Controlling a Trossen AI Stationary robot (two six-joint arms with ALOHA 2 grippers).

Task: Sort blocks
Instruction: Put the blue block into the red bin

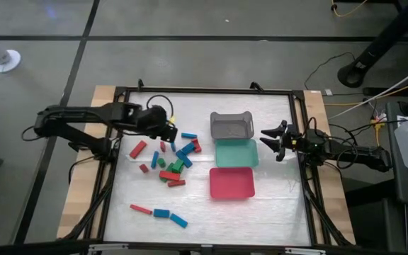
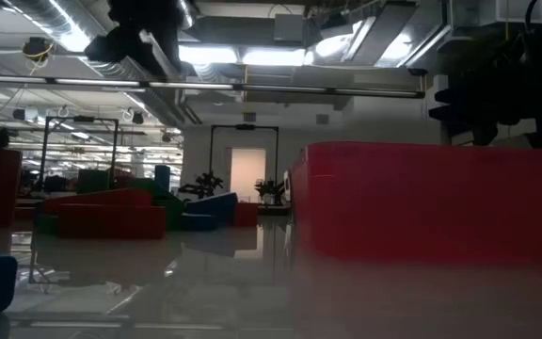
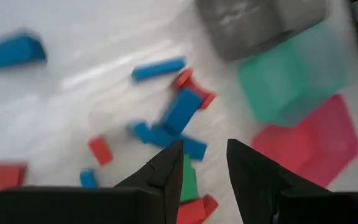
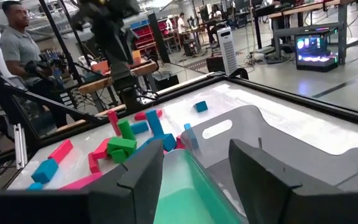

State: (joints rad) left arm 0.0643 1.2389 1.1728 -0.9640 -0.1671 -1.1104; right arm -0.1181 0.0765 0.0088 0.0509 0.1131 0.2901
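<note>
Several red, blue and green blocks [image 1: 170, 161] lie loose on the white table, left of three trays. More blocks [image 1: 161, 212] lie toward the near edge. My left gripper [image 1: 169, 130] hangs open above the far side of the pile, slanting down. In the left wrist view its fingers [image 3: 205, 158] stand apart with nothing between them, above blue blocks [image 3: 180, 112]. My right gripper [image 1: 274, 139] waits open at the table's right side, level, pointing at the teal tray [image 4: 185, 180].
A grey tray [image 1: 231, 125], a teal tray [image 1: 236, 152] and a red tray [image 1: 231, 183] stand in a row from far to near, right of the blocks. A dark frame [image 1: 204, 91] borders the table. A person [image 4: 20, 46] stands beyond the table's left side.
</note>
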